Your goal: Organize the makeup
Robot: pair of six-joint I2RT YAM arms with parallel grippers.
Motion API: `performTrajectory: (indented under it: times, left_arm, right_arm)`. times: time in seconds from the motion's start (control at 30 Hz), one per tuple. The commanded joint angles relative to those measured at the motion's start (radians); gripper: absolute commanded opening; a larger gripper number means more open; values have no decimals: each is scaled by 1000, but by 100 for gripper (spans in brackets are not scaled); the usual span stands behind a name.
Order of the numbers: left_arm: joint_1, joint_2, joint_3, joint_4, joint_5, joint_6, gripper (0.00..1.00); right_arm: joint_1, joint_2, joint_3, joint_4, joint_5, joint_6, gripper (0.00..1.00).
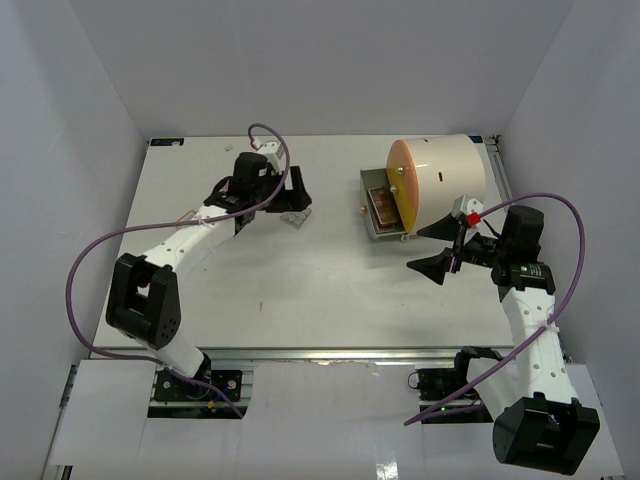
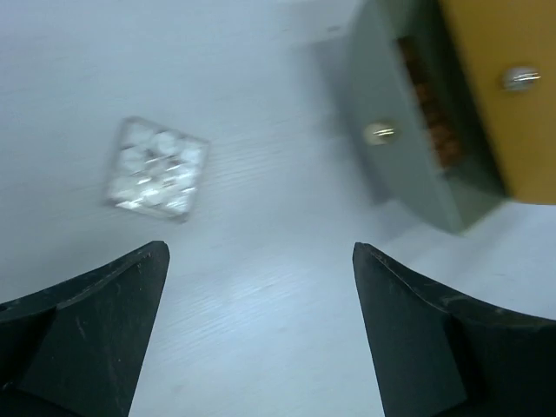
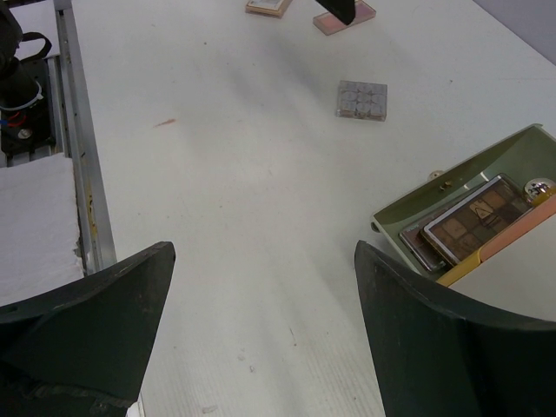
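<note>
A small grey square palette (image 1: 293, 215) lies on the table just ahead of my left gripper (image 1: 280, 200). In the left wrist view the palette (image 2: 158, 167) sits ahead and left of my open, empty left gripper (image 2: 259, 261). My right gripper (image 1: 428, 249) is open and empty, hovering just in front of the drawer (image 1: 380, 212). In the right wrist view the gripper (image 3: 265, 261) is above bare table, and brown eyeshadow palettes (image 3: 473, 217) lie in the open grey-green drawer (image 3: 408, 208). The grey palette (image 3: 362, 100) and two pink palettes (image 3: 345, 17) lie farther off. No sponges or lipsticks show.
The large cream cylinder (image 1: 445, 170) with an orange front (image 1: 402, 185) stands at the back right, above the drawer. The white table (image 1: 300, 300) is walled on three sides. A metal rail (image 3: 82, 174) and white foam (image 3: 35, 226) mark the near edge.
</note>
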Motion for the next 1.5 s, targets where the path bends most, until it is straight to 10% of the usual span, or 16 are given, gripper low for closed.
performTrajectory:
  times: [0.0,0.33,0.9,1.47]
  left_arm:
    - [96,-47,-98,-132,-130,267,98]
    - [327,44,-56,-81,-56,216,98]
    - [379,481,432,-206,-251,189,98]
    - [401,592,500,-246,-219,206,82]
  right_arm:
    - [-6,-7,-2,23,-13,-6,90]
    - [-6,-10,-1,23,-26,-4,90]
    - [-6,-10,2,25,-41,6,90]
    - [-6,-7,1,25,-19,3,90]
